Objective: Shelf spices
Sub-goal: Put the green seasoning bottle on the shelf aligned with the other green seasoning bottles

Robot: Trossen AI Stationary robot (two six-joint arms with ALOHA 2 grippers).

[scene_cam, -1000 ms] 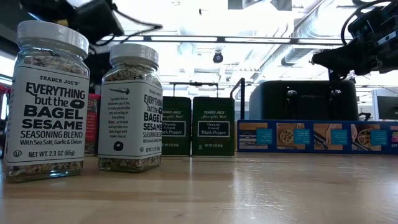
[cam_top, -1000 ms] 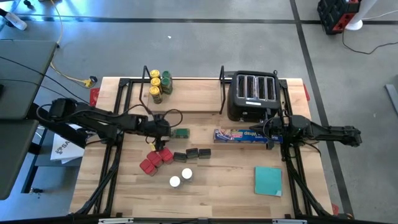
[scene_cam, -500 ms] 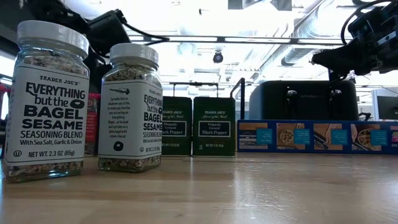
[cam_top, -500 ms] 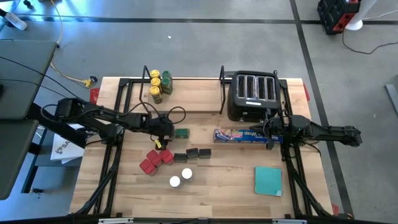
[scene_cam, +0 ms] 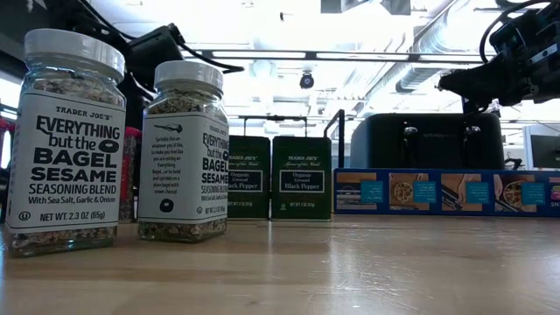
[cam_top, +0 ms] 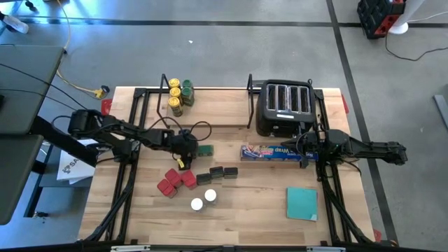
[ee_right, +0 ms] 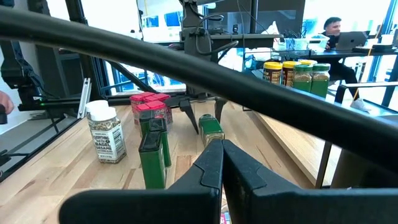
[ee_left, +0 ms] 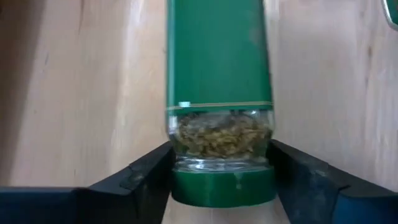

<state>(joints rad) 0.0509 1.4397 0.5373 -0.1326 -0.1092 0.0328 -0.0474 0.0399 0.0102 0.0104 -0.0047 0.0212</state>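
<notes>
A green-lidded spice jar [cam_top: 204, 149] lies on its side on the table, left of the middle. My left gripper [cam_top: 191, 150] has its fingers on both sides of the jar's lid end [ee_left: 222, 186]. Several yellow- and green-lidded jars [cam_top: 178, 96] stand at the left end of the black wire shelf [cam_top: 210, 124]. Red tins [cam_top: 175, 180], dark pepper tins [cam_top: 217, 173] and two white-capped jars [cam_top: 203, 199] stand nearer. My right gripper [cam_top: 302, 148] is shut and waits over the blue box. My left gripper is closing its two fingers on the green jar, at the glass shoulder [ee_left: 180, 140] just behind the lid. The fingers come slanting down from the table's left and run along the jar. The jar lies on its side on the table.
A black toaster [cam_top: 285, 106] stands at the far right beside the shelf. A long blue wrap box [cam_top: 269, 152] lies in front of it, and a flat teal square [cam_top: 302, 203] lies near the right front. In the low view, the white-capped jars [scene_cam: 70, 140] stand close to the camera.
My left gripper has moved down and toward the table's right, onto the lid end of the lying green jar. The jar has stayed where it was.
</notes>
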